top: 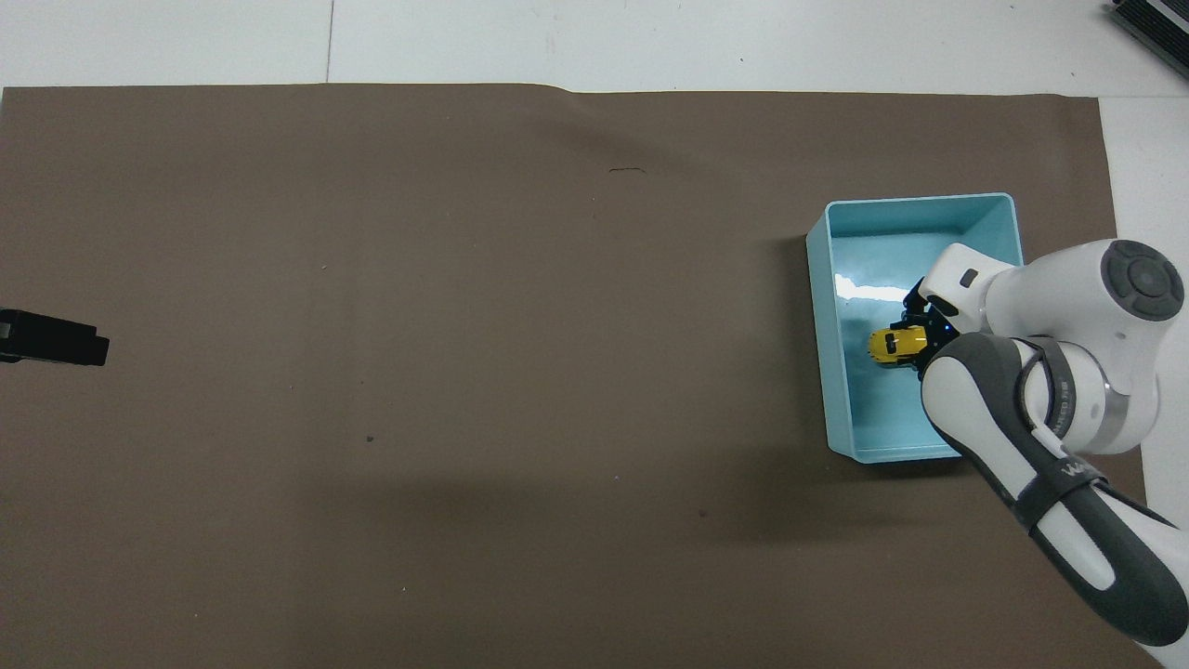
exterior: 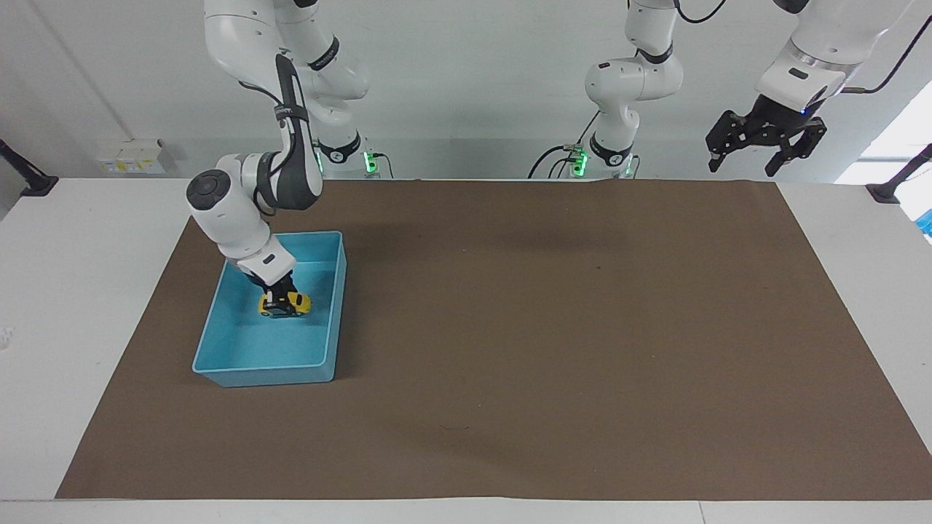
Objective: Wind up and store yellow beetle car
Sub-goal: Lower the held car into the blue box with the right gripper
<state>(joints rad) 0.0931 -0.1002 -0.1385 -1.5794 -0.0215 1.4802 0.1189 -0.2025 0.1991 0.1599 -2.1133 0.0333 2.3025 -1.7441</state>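
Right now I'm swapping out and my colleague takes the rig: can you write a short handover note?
Right gripper: shut on the yellow beetle car, low inside the light-blue bin at the right arm's end of the brown mat. Whether the car's wheels touch the bin floor cannot be told.
Left gripper: open, empty, waiting raised above the left arm's end of the table.
Done: car carried into the bin. Whether it was wound up cannot be seen.
Left: open the right gripper to release the car, then lift the right arm clear of the bin.
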